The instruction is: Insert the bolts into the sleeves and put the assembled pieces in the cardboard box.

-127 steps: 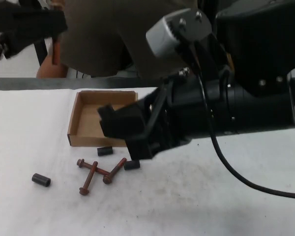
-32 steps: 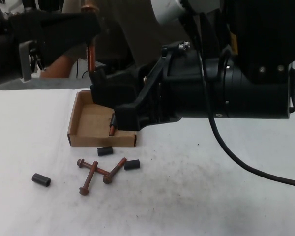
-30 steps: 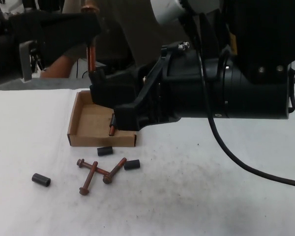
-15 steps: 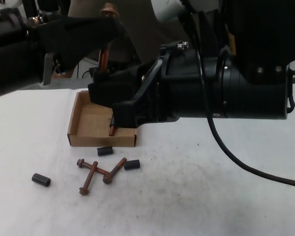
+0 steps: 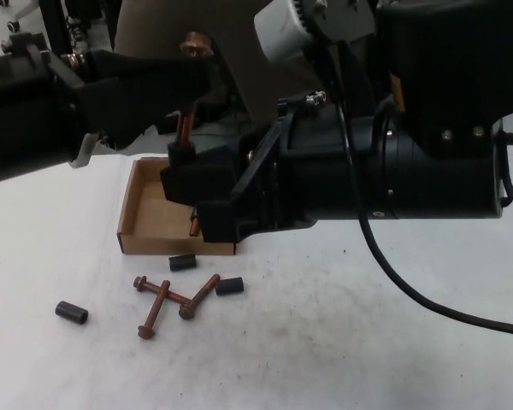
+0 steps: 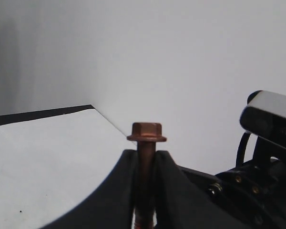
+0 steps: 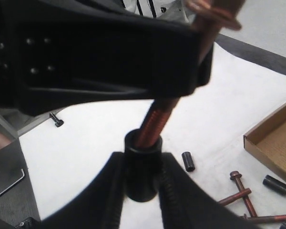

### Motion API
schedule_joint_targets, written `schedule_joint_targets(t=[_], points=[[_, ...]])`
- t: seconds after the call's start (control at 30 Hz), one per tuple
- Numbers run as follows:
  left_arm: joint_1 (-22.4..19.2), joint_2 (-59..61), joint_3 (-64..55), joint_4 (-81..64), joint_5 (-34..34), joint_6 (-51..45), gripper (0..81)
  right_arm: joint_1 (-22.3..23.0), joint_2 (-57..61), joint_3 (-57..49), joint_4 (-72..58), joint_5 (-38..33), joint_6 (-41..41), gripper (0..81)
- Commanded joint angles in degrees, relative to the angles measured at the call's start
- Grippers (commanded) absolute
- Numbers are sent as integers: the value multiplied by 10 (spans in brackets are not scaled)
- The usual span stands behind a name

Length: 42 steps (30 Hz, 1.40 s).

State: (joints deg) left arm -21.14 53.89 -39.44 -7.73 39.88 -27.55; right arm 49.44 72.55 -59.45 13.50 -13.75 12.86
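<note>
My left gripper [image 6: 146, 160] is shut on a copper bolt [image 6: 147, 138], head up and shaft pointing down. In the high view this bolt [image 5: 186, 128] hangs above the cardboard box [image 5: 137, 231], held by the left gripper [image 5: 192, 85]. My right gripper [image 7: 142, 179] is shut on a black sleeve [image 7: 142, 162], held upright. The bolt's threaded end [image 7: 152, 126] sits in the sleeve's mouth. In the high view the right gripper [image 5: 186, 171] is just under the bolt, over the box. Another copper bolt [image 5: 194, 224] lies inside the box.
Three loose bolts [image 5: 164, 301] lie crossed on the white bench in front of the box, with loose sleeves beside them [image 5: 182, 262], [image 5: 229, 286] and one farther left [image 5: 71, 313]. The right arm's bulk [image 5: 393, 162] covers the back of the bench's right half. A hex key [image 7: 12, 183] lies off the bench.
The left arm has carried its bolt to the right and slightly down, over the sleeve. The right gripper rose from the bench earlier and has since held nearly still.
</note>
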Motion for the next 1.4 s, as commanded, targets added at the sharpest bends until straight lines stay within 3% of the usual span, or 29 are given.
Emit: schedule_joint_targets(t=[0.0,0.67,1.1,1.37], points=[[0,-7,-1,10,18,10,8,-4,-17,-5,-3,36,-4,0],[0,-7,-1,20,18,12,8,-4,-17,-5,9,67,-22,0],[0,-7,-1,77,51,111,8,-4,-17,-5,12,66,-26,0],[0,-7,-1,77,66,112,8,-4,-17,-5,12,66,-28,0]])
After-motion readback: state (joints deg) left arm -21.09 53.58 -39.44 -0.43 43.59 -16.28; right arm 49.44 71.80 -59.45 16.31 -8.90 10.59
